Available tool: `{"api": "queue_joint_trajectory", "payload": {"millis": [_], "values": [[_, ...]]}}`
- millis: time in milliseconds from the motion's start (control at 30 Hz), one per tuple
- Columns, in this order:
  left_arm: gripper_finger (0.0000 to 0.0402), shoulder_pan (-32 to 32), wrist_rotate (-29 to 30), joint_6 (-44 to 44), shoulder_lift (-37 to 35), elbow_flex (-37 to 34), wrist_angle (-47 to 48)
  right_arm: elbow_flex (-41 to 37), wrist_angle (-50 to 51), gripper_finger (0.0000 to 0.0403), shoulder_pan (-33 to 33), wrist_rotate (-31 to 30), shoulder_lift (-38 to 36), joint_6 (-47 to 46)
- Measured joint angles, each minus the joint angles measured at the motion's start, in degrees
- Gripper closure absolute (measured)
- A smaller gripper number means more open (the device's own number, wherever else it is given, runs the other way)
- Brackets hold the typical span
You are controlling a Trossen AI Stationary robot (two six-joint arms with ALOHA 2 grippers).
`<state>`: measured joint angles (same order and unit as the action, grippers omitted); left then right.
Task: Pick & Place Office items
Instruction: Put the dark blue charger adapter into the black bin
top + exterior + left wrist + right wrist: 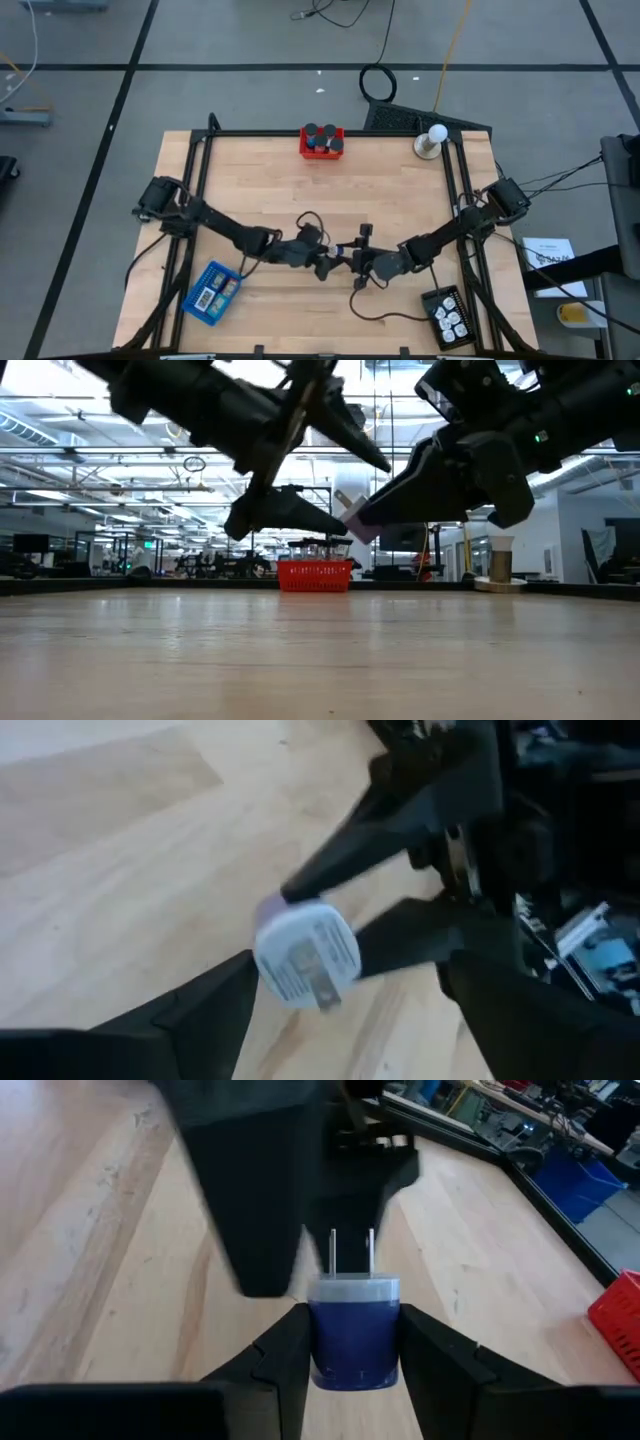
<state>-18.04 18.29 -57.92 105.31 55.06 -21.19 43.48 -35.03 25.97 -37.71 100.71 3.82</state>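
A blue charger plug [354, 1332] is being held by the right gripper [352, 1348] above mid-worktop [400, 190], prongs pointing toward nine o'clock at the left gripper [322, 262], which is standing wide open, empty, just beside it.

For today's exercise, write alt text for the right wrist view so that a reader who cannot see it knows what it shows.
The right gripper holds a blue plug adapter between its dark fingers, prongs pointing away from the camera. A blurred dark finger of the left gripper looms just beyond, above the wooden table.
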Motion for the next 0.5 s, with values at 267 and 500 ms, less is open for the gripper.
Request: {"api": "queue_joint_trajectory", "payload": {"millis": [267,500], "values": [[0.0070,2.83,-1.75,-3.92,-0.03,3.52,9.23,0.00,-0.99,0.0278,0.75,0.22,0.00,1.14],[0.0167,2.86,-3.51,-4.39,-0.03,3.53,9.31,0.00,-2.44,0.0278,0.75,0.22,0.00,1.83]]}}
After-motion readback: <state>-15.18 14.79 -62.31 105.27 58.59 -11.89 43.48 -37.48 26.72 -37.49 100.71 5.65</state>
